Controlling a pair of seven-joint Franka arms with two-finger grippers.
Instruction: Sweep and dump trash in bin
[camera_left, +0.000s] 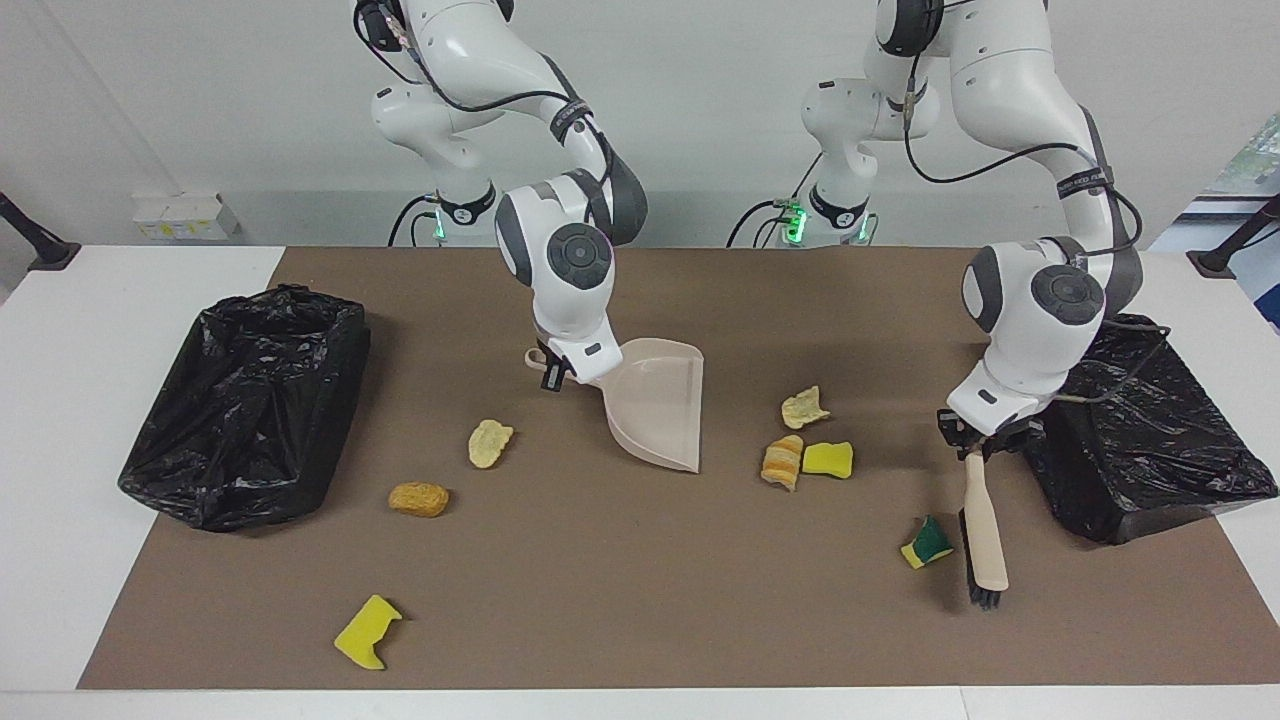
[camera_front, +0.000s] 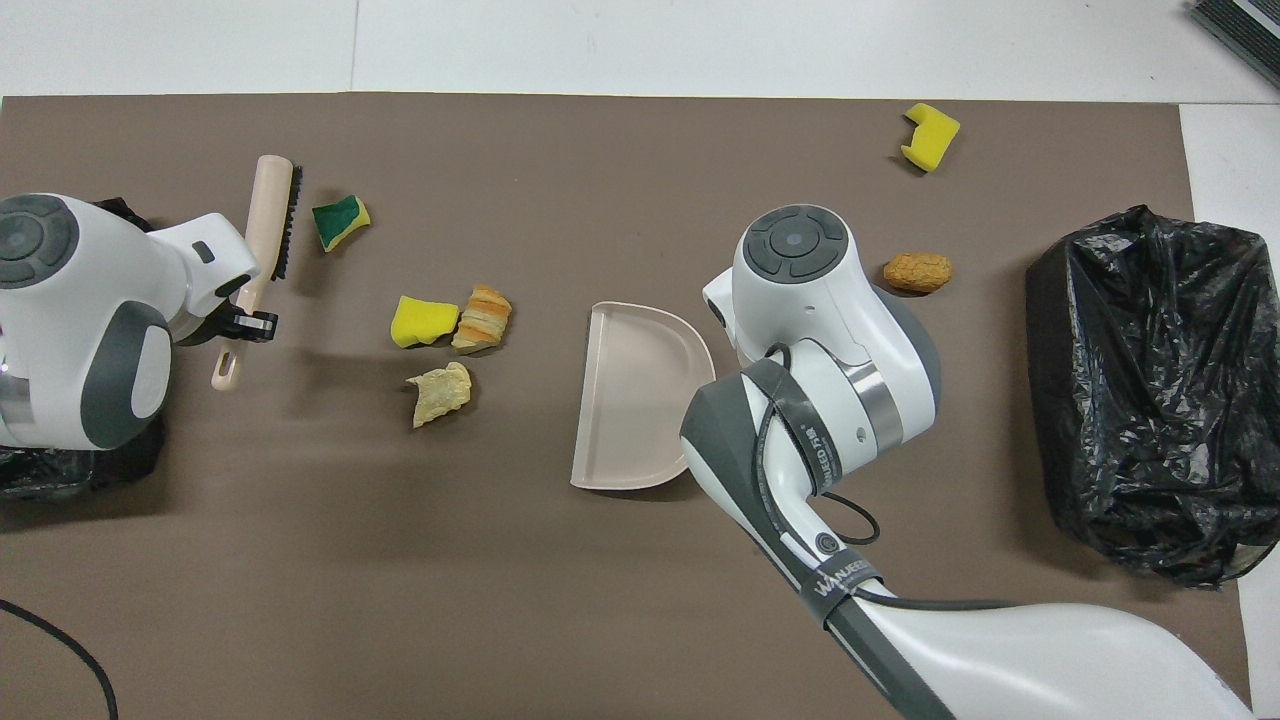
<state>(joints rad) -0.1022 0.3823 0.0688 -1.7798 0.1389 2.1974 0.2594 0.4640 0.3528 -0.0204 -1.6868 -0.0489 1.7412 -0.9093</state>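
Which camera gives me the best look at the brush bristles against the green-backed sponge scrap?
The overhead view: the brush bristles face the sponge scrap with a clear gap. The facing view foreshortens that gap.

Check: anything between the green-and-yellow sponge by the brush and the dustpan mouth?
Yes. The sponge scrap lies beside the brush held by the left gripper. Toward the dustpan, a yellow sponge and bread piece sit roughly in line.
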